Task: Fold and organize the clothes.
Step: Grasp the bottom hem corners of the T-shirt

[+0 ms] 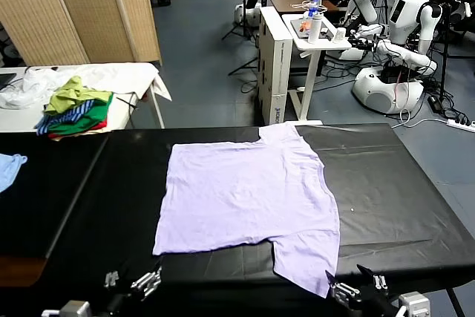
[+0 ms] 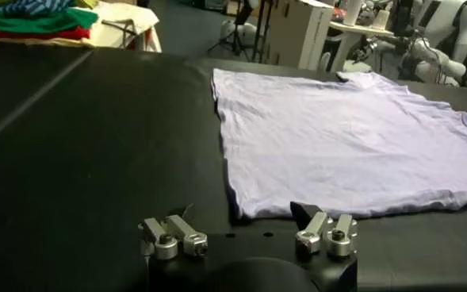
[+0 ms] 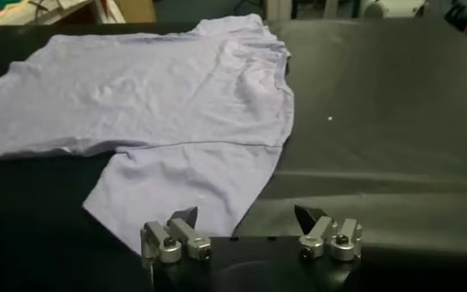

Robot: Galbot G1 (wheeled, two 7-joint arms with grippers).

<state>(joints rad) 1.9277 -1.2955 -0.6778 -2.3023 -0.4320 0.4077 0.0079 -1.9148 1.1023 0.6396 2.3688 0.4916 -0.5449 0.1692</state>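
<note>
Grippers wait wide open and empty at the near edge of the black table (image 1: 415, 206): the left gripper (image 2: 247, 236) low near the T-shirt's near-left hem corner, the right gripper (image 3: 250, 232) just short of its near sleeve. The lavender T-shirt (image 1: 249, 198) lies spread flat across the table's middle. A pile of green, striped and red garments (image 1: 76, 109) sits on a white table (image 1: 133, 76) beyond, far left.

My T-shirt (image 1: 245, 194) is plain pale lavender on a black table (image 1: 386, 183); the garment pile (image 1: 74, 108) is green, blue-striped and red.
</note>
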